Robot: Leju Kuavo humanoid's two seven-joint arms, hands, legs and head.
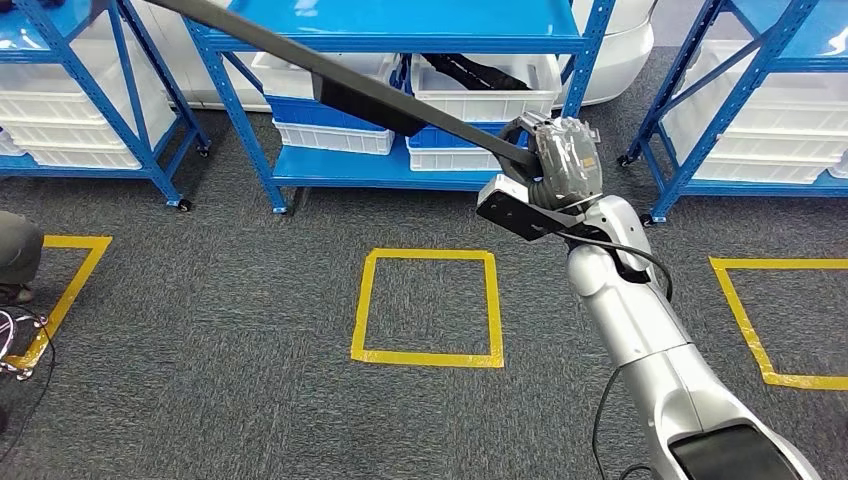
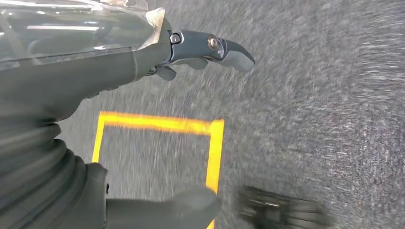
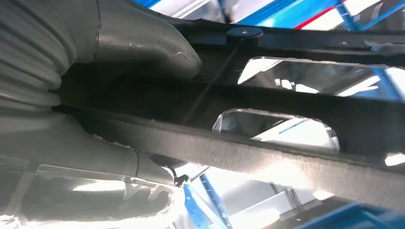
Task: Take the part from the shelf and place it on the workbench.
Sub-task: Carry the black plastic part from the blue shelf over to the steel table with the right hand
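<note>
right arm [image 1: 650, 340]: comes up from the bottom right, silver, reaching out over the carpet
right hand [image 1: 560, 160]: fingers wrapped round the near end of the part, solid hold
part [image 1: 330, 85]: long black bar, up in the air, running from the hand slantwise to the top left, crossing in front of the shelf
left hand [image 2: 210, 47]: hanging over the floor, fingers apart, nothing in it
floor: grey carpet with a yellow tape square [image 1: 428, 308] in the middle
shelf [image 1: 400, 165]: blue frame at the back, white bins [image 1: 485, 90] on it
</note>
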